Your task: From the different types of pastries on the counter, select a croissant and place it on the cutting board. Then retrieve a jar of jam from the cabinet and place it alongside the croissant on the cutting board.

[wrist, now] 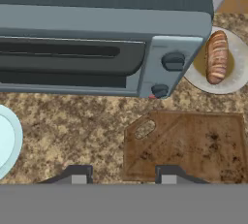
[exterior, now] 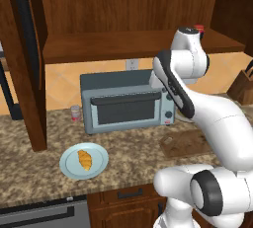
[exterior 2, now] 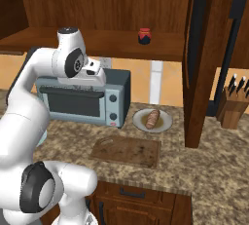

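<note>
The golden croissant (exterior: 85, 160) lies on a round light blue plate (exterior: 69, 170) at the counter's front left. The dark wooden cutting board (exterior: 185, 144) (exterior 2: 127, 152) (wrist: 193, 145) lies bare on the counter in front of the toaster oven. My gripper (wrist: 123, 175) hangs high above the counter, over the board's near left corner, open with nothing between its fingertips. The red jar of jam (exterior 2: 144, 35) stands on the cabinet shelf (exterior 2: 160, 48). A brown roll pastry (exterior 2: 152, 118) (wrist: 216, 56) rests on a second plate right of the oven.
A grey toaster oven (exterior: 126, 103) (wrist: 97, 39) fills the back of the counter (exterior 2: 204, 170). A pale canister (exterior: 75, 113) stands to its left. A knife block (exterior 2: 232, 107) is at the far right. Open wooden cabinet doors hang above the worktop.
</note>
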Controlling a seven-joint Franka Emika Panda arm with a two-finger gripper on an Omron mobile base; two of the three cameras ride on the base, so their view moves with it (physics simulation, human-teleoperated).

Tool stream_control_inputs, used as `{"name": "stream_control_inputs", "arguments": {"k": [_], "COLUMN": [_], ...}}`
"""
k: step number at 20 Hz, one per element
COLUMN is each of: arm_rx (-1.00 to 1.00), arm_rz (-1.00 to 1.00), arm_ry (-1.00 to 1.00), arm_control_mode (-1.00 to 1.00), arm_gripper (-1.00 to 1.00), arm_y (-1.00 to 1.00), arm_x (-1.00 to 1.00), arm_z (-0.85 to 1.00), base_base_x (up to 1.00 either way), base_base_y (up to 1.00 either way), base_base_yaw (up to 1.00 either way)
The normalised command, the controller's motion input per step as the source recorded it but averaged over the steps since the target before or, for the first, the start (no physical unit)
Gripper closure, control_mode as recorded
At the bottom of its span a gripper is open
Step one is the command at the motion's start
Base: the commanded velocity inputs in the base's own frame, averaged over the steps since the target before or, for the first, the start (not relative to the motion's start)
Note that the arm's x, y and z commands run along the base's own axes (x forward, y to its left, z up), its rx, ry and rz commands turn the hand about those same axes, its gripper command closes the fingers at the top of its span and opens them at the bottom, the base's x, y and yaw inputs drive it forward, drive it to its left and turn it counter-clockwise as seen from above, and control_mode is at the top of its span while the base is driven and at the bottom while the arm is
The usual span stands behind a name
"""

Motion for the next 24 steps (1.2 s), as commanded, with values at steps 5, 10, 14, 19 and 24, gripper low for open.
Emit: {"name": "stream_control_inputs", "arguments": {"k": [5,10,14,19,24], "arm_rx": [0.0,0.0,0.0,0.0,0.0], "arm_rz": [-0.01,0.0,-0.19,-0.19,-0.26], "arm_ry": [0.0,0.0,0.0,-0.07,-0.25], "arm_control_mode": [-1.0,-1.0,-1.0,-1.0,-1.0], "arm_gripper": [-1.0,-1.0,-1.0,-1.0,-1.0], "arm_y": [-0.25,-0.62,-0.22,0.04,-0.06], "arm_x": [0.1,0.0,0.0,0.19,0.02], "arm_z": [0.21,0.57,0.6,0.18,0.28], "base_base_x": [0.0,0.0,0.0,0.0,0.0], "base_base_y": [0.0,0.0,0.0,0.0,0.0], "base_base_yaw": [0.0,0.0,0.0,0.0,0.0]}}
